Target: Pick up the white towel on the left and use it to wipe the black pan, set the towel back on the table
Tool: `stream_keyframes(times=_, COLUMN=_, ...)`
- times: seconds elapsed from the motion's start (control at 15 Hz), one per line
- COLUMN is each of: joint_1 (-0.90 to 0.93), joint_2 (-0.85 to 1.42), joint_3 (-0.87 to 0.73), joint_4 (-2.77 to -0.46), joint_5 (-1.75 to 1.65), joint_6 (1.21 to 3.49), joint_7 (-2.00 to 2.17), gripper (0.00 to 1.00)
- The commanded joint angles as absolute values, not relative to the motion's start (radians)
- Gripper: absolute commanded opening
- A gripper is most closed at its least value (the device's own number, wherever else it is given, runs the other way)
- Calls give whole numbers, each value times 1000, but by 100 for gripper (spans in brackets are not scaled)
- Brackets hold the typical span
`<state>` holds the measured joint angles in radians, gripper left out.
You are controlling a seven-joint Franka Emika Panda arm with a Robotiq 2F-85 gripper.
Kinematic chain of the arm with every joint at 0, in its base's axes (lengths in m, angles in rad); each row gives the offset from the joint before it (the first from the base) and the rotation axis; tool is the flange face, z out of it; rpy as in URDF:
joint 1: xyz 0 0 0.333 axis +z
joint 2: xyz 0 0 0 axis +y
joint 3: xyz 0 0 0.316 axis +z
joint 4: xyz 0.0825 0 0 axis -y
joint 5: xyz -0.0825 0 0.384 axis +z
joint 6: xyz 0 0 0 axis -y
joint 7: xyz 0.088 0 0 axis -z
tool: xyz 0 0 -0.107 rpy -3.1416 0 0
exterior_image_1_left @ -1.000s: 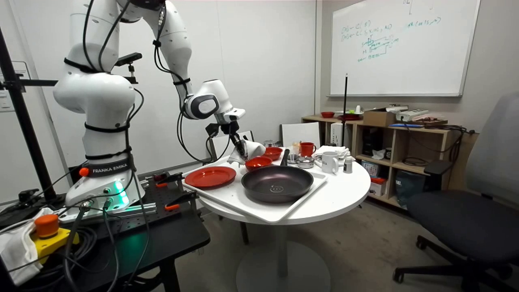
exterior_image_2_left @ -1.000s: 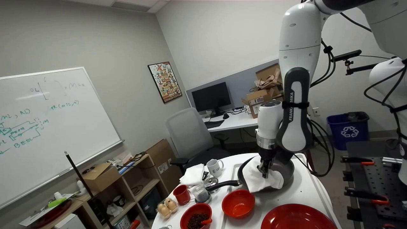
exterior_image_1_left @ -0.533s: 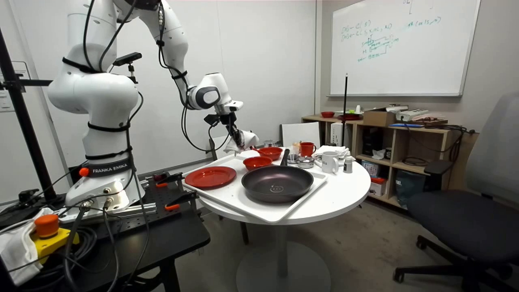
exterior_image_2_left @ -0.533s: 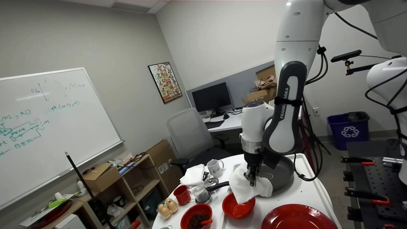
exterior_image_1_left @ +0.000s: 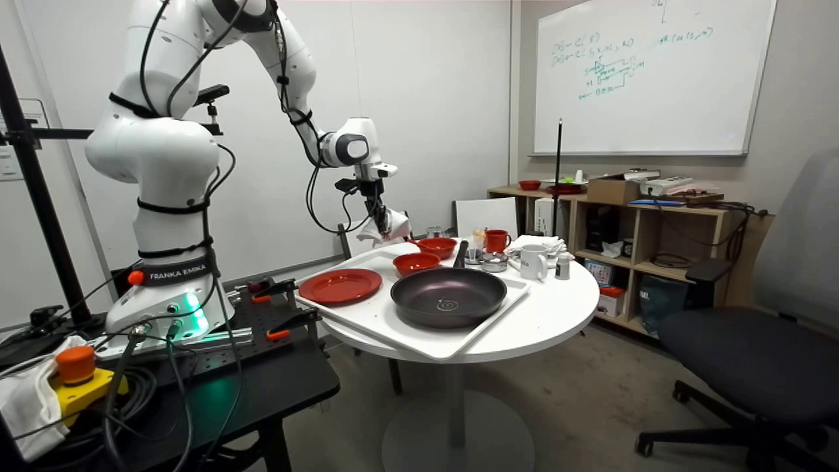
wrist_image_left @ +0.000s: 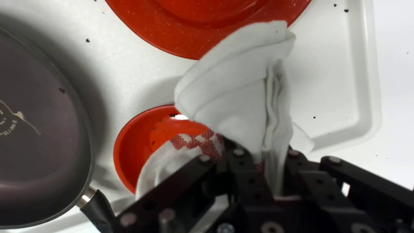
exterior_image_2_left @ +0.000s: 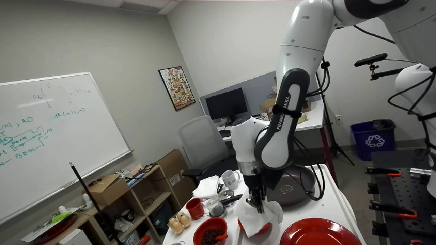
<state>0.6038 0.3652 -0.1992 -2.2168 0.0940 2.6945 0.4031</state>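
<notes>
Both exterior views are bright, with diffuse light. A pale glare streak crosses part of the whiteboard (exterior_image_2_left: 61,132). The floor (exterior_image_1_left: 564,400) beneath the table (exterior_image_1_left: 554,311) is dimmer than its top. Green lamps (exterior_image_1_left: 196,311) glow on the arm base (exterior_image_1_left: 154,300). The chair (exterior_image_1_left: 747,354) appears stretched at the frame edge. In the wrist view, the pan (wrist_image_left: 38,158) has a dark, soft-edged shadow beside it on the tray (wrist_image_left: 326,87). A white highlight marks the bowl (wrist_image_left: 140,140). The gripper (wrist_image_left: 267,160) is out of focus; the towel (wrist_image_left: 233,87) is sharper toward its upper edge.
</notes>
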Motion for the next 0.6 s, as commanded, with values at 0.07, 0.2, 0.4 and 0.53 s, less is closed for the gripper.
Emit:
stream_keyframes(times=0.07, joint_1=494, joint_2=507, joint_3=-81, joint_4=-2036, joint_5=8, joint_6=2565, joint_7=480, gripper=4)
stream_keyframes(times=0.2, joint_1=476, joint_2=553, joint_3=-57, joint_4=-1987, joint_5=-15, joint_6=2529, joint_7=493, gripper=4)
stream_keyframes(times=0.4, joint_1=460, joint_2=613, joint_3=-23, joint_4=-1932, joint_5=-32, joint_6=2484, joint_7=471, gripper=4)
stream_keyframes(times=0.53, joint_1=461, joint_2=646, joint_3=-10, joint_4=-1902, joint_5=-46, joint_6=2458, joint_7=464, gripper=4)
